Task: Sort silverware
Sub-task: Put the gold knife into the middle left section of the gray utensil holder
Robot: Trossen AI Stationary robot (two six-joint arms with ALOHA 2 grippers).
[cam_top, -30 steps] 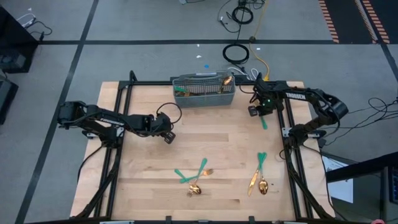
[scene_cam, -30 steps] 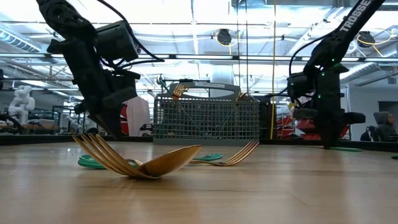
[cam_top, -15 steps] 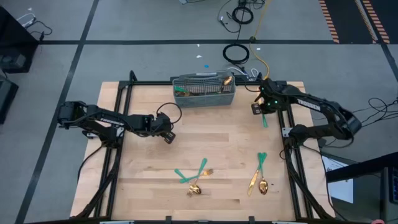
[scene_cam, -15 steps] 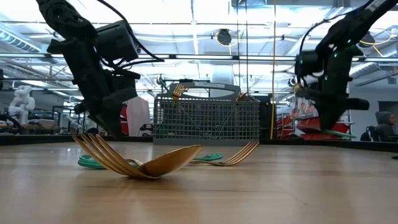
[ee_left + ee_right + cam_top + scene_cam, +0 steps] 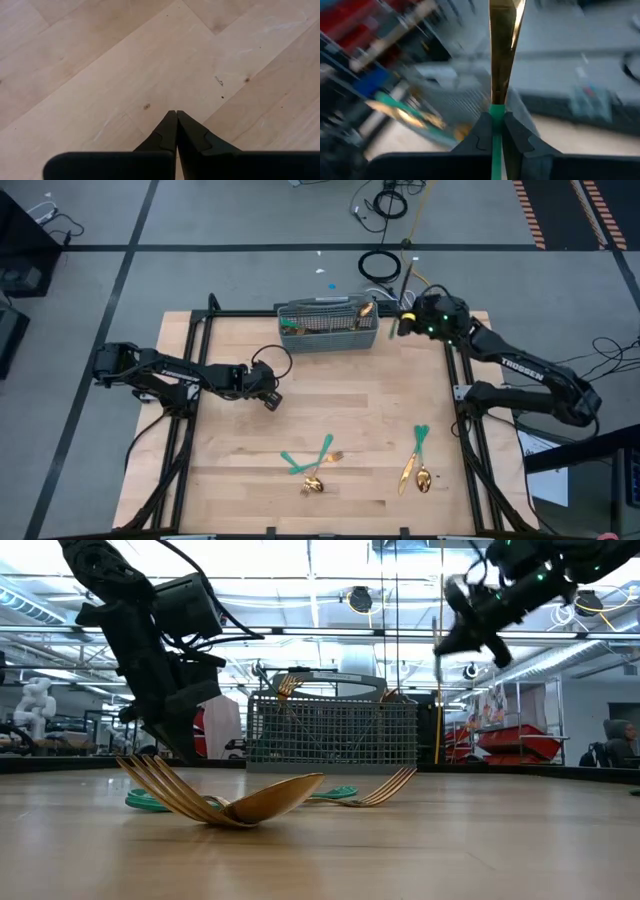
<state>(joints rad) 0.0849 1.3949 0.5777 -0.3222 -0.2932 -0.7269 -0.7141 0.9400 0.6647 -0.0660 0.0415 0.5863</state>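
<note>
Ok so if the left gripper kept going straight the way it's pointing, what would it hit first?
Probably the bare wooden table. The left gripper, fingers shut and empty, points down at plain wood, with no silverware showing in its line.

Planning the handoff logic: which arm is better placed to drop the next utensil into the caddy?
Right. The right gripper is already shut on a teal-handled utensil, raised just beside the grey mesh caddy. The left gripper is shut, empty, low over bare table, farther from the caddy.

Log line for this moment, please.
right gripper: shut on utensil, raised beside caddy | left gripper: shut, empty, over table | five pieces remaining
</note>
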